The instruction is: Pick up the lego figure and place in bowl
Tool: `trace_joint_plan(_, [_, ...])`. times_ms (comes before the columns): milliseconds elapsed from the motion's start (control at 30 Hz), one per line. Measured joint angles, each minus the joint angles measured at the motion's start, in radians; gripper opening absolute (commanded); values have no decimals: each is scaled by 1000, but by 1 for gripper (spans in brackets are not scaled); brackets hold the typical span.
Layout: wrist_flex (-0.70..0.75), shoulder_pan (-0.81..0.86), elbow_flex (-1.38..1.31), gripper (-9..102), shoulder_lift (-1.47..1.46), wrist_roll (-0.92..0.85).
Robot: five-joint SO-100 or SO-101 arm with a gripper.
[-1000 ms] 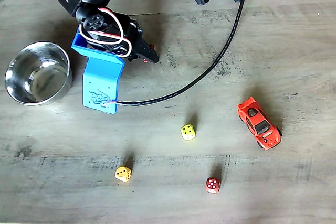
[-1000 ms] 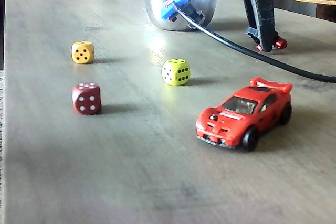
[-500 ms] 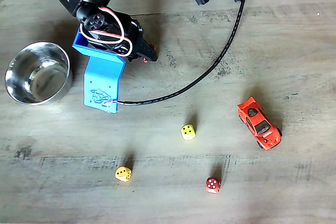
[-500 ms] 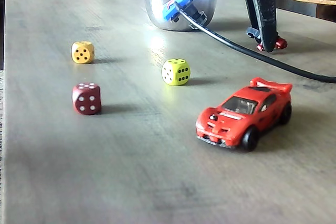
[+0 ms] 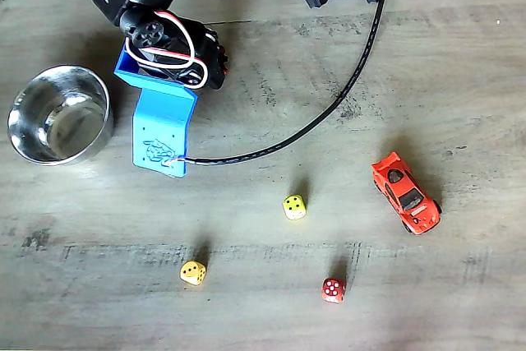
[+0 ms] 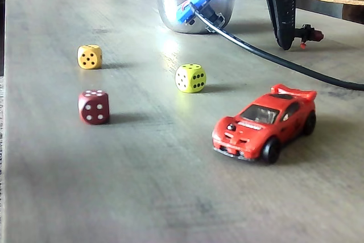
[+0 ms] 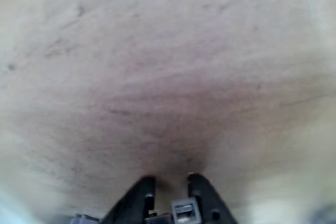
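The gripper (image 6: 284,42) hangs point-down toward the far right part of the worktop (image 6: 142,186), and the lego figure (image 6: 310,36) juts sideways from its tip, black with red bits. It seems to sit clear of the surface rather than resting on it. From this I judge the jaws to be drawn narrow and pinching the figure by one end, which would explain why it lies level instead of standing. In the wrist view the gripper (image 7: 168,182) shows two dark fingers close together over blurred bare wood, with something grey wedged low between them. The blur keeps me from naming it. The bowl (image 6: 170,18) stands near the worktop's far edge, just beyond the arm's blue bracket (image 5: 160,133), so the carry looks short: a lift and a swing across. In a fixed view from above, the bowl (image 5: 18,133) sits just beside that bracket. The black cable (image 5: 329,113) trails away over the wood. The red toy car (image 6: 264,123), the yellow-green die (image 6: 190,78), the orange die (image 6: 89,56) and the red die (image 6: 94,106) lie well apart toward the near side, out of that path. With so off-centre a hold, the figure could twist or slip during the swing.
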Motion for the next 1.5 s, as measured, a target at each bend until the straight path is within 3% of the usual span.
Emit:
trace_joint_plan(633, [8, -49, 2, 5, 137, -5])
trace_joint_plan(1067, [9, -49, -278, 5, 120, -6])
trace_joint_plan(1500, [-241, 52, -474, 5, -152, -8])
